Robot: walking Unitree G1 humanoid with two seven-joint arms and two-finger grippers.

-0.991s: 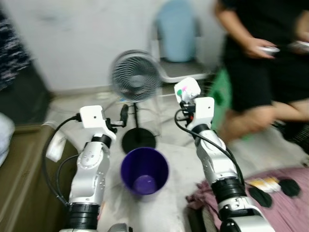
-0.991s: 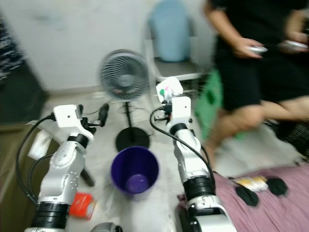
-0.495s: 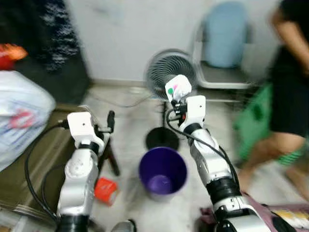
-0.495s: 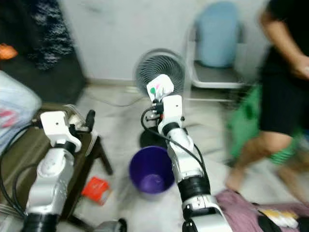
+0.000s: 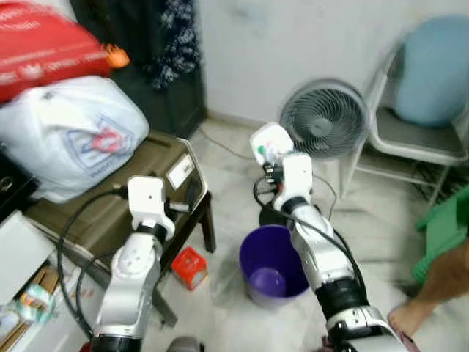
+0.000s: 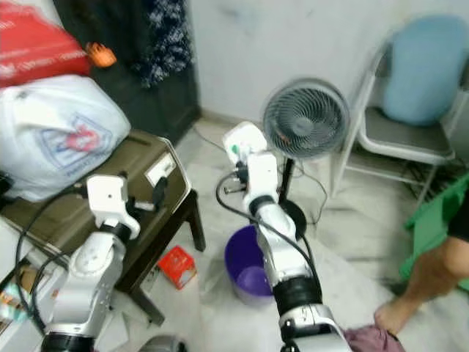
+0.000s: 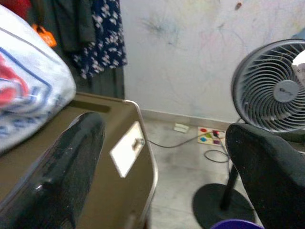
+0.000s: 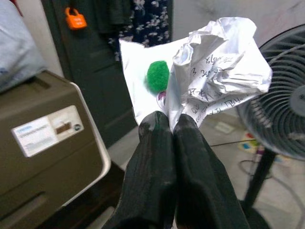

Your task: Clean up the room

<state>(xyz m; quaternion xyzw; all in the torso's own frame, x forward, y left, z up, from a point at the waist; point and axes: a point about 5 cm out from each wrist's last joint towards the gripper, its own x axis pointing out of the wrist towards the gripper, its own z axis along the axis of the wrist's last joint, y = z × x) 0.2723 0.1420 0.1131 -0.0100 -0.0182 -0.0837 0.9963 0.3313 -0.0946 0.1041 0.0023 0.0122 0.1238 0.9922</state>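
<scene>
Pale marble-look floor (image 5: 227, 293), whitish scuffed wall behind. Right gripper (image 8: 171, 125) raised in front of the robot, above and behind the purple bin (image 5: 272, 265); its two black fingers pressed together on a crumpled sheet of paper (image 8: 209, 67), white with handwriting and a green spot. Paper sits level with the grey pedestal fan (image 5: 323, 120), whose round black base stands just behind the bin.

Left gripper (image 7: 162, 171) held up over the edge of an olive-brown cabinet (image 5: 95, 213) (white label on its end face), fingers (image 7: 52, 176) spread wide apart, nothing between them. On the cabinet top, a bulging white plastic bag (image 5: 69, 136) with a red-and-blue print; a red bag (image 5: 51, 48) above it. Dark floral garment (image 5: 172, 33) hanging against a dark door at the back.

Small red carton (image 5: 190, 267) lying on the floor between the cabinet leg and the bin. Metal-framed chair (image 5: 418, 136) with a blue cushion beside the fan. A person's bare foot (image 5: 410, 319) at the lower right, near a green plastic thing (image 5: 443, 231).
</scene>
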